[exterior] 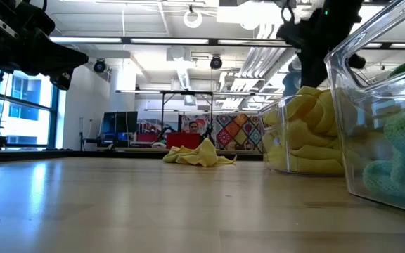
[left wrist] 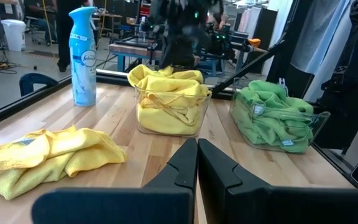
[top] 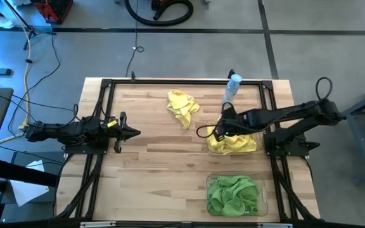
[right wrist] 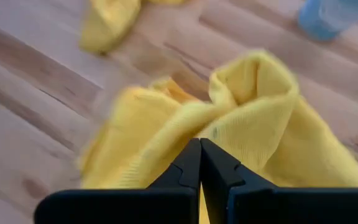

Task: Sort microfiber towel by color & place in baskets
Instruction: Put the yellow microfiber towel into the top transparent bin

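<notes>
One bright yellow towel (top: 182,106) lies rumpled and loose on the table's far middle (left wrist: 48,155). A clear basket (top: 211,149) at the right holds bunched yellow towels (left wrist: 166,102), heaped above its rim. A second clear basket (top: 266,204), nearer the near edge, holds green towels (left wrist: 272,118). My right gripper (top: 220,132) is shut and hangs just over the yellow pile (right wrist: 253,106), pointing down. My left gripper (top: 135,132) is shut and waits above the table's left side, touching nothing. My right gripper has its shut fingertips (right wrist: 191,155) right at the top fold of the yellow towels (right wrist: 166,124) in the basket, coming from above. No cloth shows between the fingers. I cannot tell whether the tips touch the pile.
A spray bottle with a blue body (top: 232,88) stands upright by the far edge, just beyond the yellow basket. A black metal frame (top: 106,85) runs around the table. Bare wood lies between the left gripper and the baskets.
</notes>
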